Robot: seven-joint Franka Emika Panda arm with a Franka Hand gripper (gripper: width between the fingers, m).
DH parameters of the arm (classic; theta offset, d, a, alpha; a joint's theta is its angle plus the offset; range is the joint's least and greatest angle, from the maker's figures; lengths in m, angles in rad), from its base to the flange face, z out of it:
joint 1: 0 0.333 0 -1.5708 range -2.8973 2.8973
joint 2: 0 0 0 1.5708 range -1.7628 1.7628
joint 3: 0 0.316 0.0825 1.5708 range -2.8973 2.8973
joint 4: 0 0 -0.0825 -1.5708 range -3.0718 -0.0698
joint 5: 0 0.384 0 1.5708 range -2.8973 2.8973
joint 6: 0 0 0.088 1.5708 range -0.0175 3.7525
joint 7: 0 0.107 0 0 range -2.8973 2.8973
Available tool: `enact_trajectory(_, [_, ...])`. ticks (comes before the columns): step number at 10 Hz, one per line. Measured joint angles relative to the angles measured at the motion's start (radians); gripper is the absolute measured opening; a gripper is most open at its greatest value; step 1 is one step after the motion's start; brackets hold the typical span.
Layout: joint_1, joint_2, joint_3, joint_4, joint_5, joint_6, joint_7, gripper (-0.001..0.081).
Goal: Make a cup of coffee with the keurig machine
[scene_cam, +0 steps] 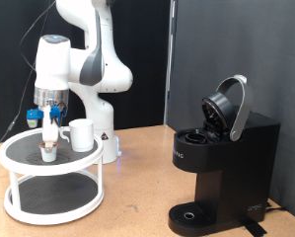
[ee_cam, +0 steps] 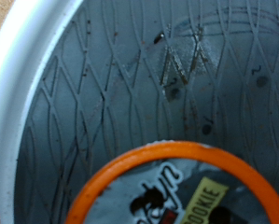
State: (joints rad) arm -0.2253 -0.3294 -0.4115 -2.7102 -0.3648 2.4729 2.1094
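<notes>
Wooden table [scene_cam: 137,178]: one cup [scene_cam: 81,134], one keurig machine [scene_cam: 221,163].

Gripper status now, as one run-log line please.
gripper: over pod on tray | mug: on tray | keurig: lid open

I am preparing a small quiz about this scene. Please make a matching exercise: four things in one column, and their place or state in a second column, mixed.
Things:
1. gripper
2. cup
3. keurig machine
4. coffee pod

States:
a. lid raised open
b. orange-rimmed, close below the wrist camera
c. white, standing on the round stand's upper tier
d. lowered over the upper tier, beside the cup

Pairs: 1-d, 2-c, 3-a, 4-b
</notes>
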Motion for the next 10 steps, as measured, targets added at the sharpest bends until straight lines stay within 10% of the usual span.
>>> enact_trajectory(8, [-0.003, 0.020, -0.002, -0.010, 0.000, 0.026, 0.000, 0.0734])
enact_trajectory(10, [-0.003, 0.020, -0.005, -0.010, 0.001, 0.026, 0.000, 0.0613])
